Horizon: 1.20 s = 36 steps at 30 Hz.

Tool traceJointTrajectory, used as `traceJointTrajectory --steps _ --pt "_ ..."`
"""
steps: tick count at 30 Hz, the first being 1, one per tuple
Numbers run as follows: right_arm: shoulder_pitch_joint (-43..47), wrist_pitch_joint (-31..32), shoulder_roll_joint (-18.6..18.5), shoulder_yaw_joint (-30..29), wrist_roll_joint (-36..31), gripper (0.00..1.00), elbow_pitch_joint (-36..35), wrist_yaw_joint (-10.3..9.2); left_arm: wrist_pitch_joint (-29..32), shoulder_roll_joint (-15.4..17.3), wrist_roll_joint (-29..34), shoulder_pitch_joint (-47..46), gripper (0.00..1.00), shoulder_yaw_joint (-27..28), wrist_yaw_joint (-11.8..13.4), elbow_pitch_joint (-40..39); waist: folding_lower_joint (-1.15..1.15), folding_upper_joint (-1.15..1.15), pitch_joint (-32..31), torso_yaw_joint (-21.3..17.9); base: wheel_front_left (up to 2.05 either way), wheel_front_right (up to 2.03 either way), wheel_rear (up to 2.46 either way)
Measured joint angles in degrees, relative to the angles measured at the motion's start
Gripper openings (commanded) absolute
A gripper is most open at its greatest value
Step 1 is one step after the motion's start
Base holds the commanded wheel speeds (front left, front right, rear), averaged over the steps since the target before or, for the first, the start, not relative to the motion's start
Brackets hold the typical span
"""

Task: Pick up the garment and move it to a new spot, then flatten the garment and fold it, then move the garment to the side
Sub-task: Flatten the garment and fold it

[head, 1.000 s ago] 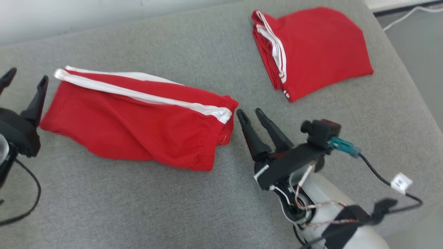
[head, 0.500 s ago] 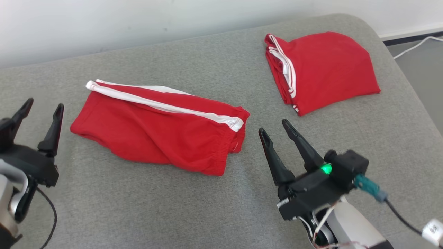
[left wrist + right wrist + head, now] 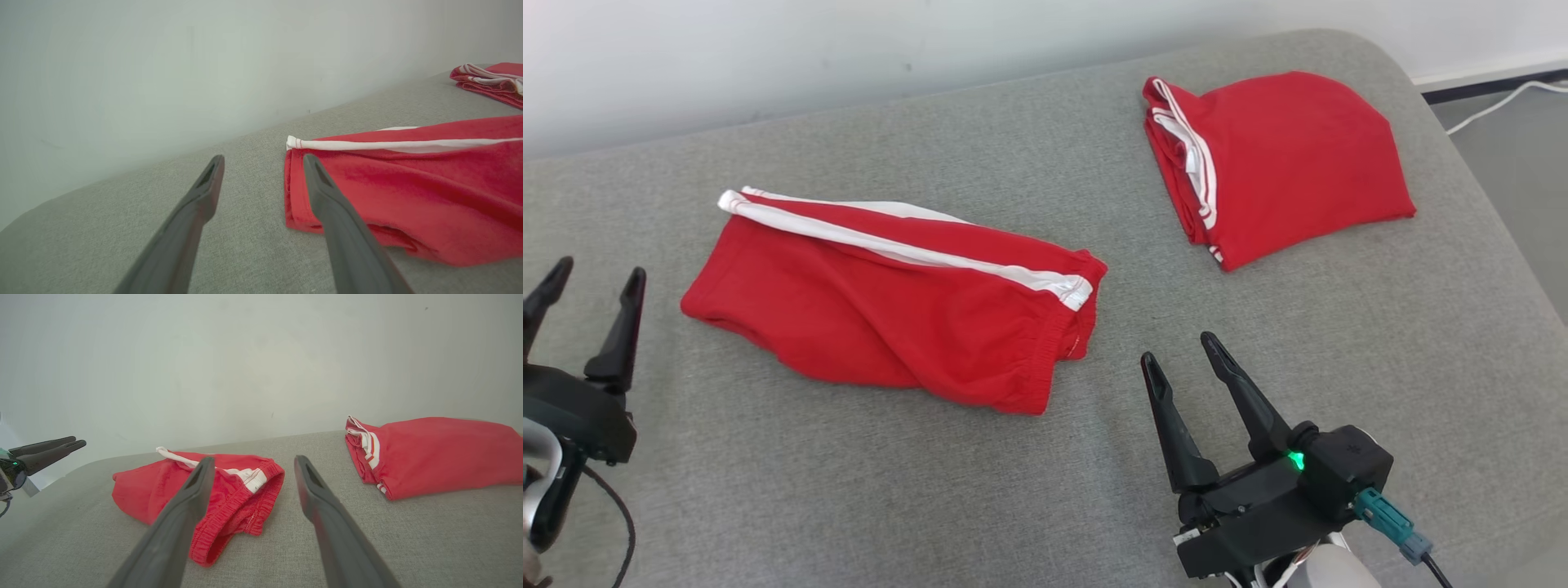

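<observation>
- We see the shorts (image 3: 890,310) lying a bit wrinkled on the grey cushion (image 3: 1013,523), already folded once lengthwise, one leg over the other.
- Their long axis runs across us, from the hem (image 3: 707,298) on our left to the waistband (image 3: 1066,327) on our right. The white stripe (image 3: 907,249) follows the far edge.
- A folded pile (image 3: 1282,163) of like red cloth sits well apart at the far right. We take it as already done.
- Our left gripper (image 3: 598,269) is near the hem end with its fingers spread wide and nothing between them. It points along the cushion, and the hem lies just to its right.
- Our right gripper (image 3: 1178,348) is likewise spread and empty. It sits near the waistband corner but apart from it, on the near right.
- Each arm has its own end of the shorts, and neither touches cloth.
- We judge the left is slightly closer to its edge. A pick-up would have both grippers close inward along that axis, one at the hem and one at the waistband.
</observation>
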Motion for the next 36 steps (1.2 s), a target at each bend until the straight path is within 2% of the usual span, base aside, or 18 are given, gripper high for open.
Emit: traceJointTrajectory --steps 11,23,35,36 --pt "-0.6 0.0 1.2 1.1 -0.2 1.0 -0.1 0.0 5.2 -0.1 -3.9 -0.3 1.0 -0.9 -3.4 3.7 0.01 0.0 1.2 -2.8 0.0 0.0 0.0" --pt "-1.3 0.0 2.3 2.1 0.7 1.0 0.5 0.0 9.7 -0.3 -5.7 -1.8 1.0 -3.4 -4.7 7.9 0.01 0.0 3.5 -6.2 0.0 0.0 0.0" --pt "-2.0 0.0 2.7 2.7 0.8 1.0 0.7 0.0 12.5 -0.6 -8.2 -3.7 1.0 -5.1 -5.3 12.6 0.01 0.0 5.0 -7.4 0.0 0.0 0.0" --pt "-2.1 0.0 2.7 2.7 0.8 1.0 0.8 0.0 12.7 -0.8 -8.6 -3.8 0.86 -5.3 -5.3 12.6 0.01 0.01 5.1 -7.4 0.0 0.0 0.0"
